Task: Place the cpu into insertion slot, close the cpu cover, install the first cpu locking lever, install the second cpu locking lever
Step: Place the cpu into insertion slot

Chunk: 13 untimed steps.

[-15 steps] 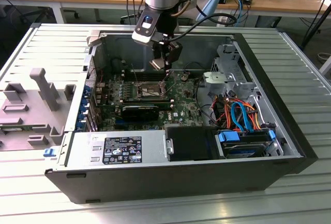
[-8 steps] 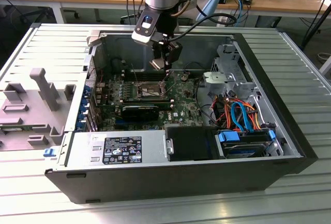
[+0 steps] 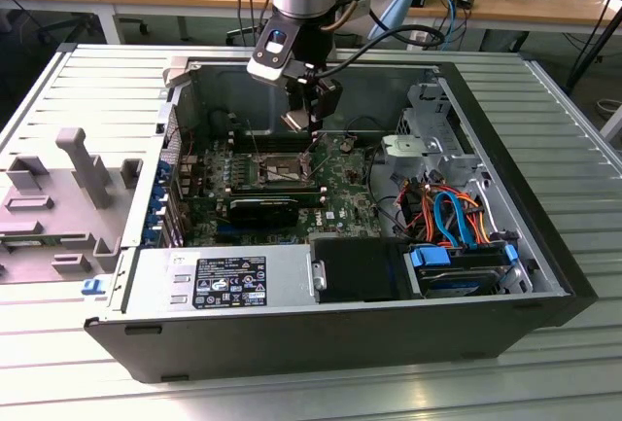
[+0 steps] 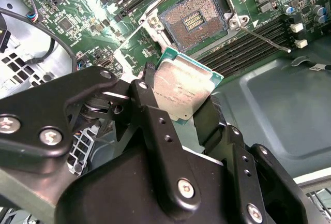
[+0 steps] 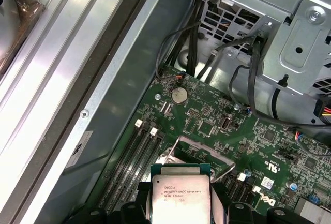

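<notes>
A: Start at the exterior view's left. What's on your desk (image 3: 58,81)?

B: A grey moulded fixture (image 3: 73,192), just beside the open computer case (image 3: 321,338). Inside the case, against its near wall, there's the power supply (image 3: 228,280).

A: Moving toward the middle?

B: The green motherboard (image 3: 355,197), with the insertion slot (image 3: 282,166) set into it. Your gripper (image 3: 313,127) hangs over that part of the board, pointing down.

A: And the fingers?

B: Look at the second wrist view: your fingers (image 4: 155,125) are clamped on the cpu (image 4: 182,92), one on each of two opposite edges, with its silver top facing the camera. The first wrist view has the chip too (image 5: 180,195), its printed face up, over the board.

A: Is it seated?

B: No. In the second wrist view the slot (image 4: 192,22) lies uncovered, contact field bare, and the cpu sits in your grip apart from it, near the slot's corner. A thin metal lever (image 4: 265,39) juts from the slot's rim across the memory slots (image 4: 243,48).

A: Now the exterior view's right.

B: A metal drive cage (image 3: 428,139), then blue and orange cables (image 3: 452,217), and a drive (image 3: 466,275) in the near corner.
</notes>
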Each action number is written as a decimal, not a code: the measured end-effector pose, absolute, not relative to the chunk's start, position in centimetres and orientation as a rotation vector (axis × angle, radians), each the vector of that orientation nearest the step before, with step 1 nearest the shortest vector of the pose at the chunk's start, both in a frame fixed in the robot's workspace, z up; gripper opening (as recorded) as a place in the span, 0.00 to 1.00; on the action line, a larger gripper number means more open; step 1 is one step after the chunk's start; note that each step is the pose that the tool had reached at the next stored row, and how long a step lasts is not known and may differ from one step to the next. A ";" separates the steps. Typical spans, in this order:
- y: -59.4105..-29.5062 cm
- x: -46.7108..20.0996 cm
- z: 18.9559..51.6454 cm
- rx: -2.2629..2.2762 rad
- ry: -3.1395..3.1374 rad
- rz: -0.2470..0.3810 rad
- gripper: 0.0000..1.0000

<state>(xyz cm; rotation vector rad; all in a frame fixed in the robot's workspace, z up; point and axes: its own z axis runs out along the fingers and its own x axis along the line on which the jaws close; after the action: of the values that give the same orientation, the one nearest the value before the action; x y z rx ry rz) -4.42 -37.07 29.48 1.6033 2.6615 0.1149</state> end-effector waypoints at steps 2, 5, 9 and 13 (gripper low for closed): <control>-37.1 -4.4 29.5 1.605 2.660 0.115 0.54; -37.1 -4.4 29.5 1.609 2.658 0.115 0.54; -37.1 -4.4 29.5 1.613 2.655 0.115 0.54; -37.1 -4.4 29.5 1.617 2.653 0.115 0.54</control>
<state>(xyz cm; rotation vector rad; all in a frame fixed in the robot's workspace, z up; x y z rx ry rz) -4.42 -37.07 29.48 1.6166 2.6529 0.1147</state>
